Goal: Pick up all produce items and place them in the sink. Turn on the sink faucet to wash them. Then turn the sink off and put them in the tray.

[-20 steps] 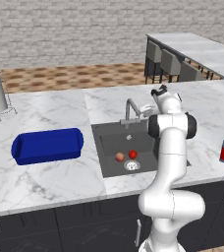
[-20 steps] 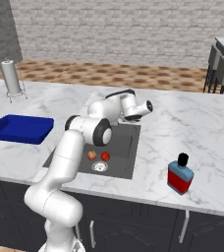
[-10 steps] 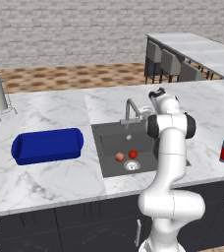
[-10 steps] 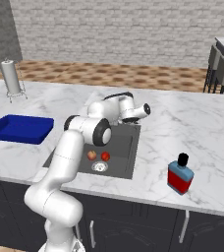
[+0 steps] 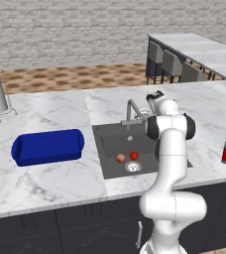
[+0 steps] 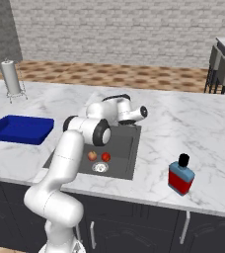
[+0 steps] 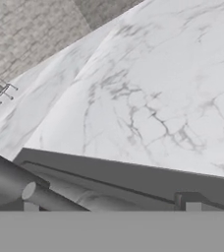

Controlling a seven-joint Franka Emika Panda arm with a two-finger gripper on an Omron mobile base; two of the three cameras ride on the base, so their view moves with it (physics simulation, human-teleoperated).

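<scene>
Both fruits (image 5: 127,157) lie in the sink (image 5: 110,149) by the drain; pincer (image 5: 153,96) at faucet (image 5: 131,110), presumably for the lever, opening indeterminable

My left base view looks forward and down from behind the arm, left of the sink (image 5: 116,149). My right base view faces the same sink (image 6: 126,148) from its right. My hand view sits close over the faucet (image 7: 45,189), facing the counter (image 7: 148,98) behind it.
</scene>
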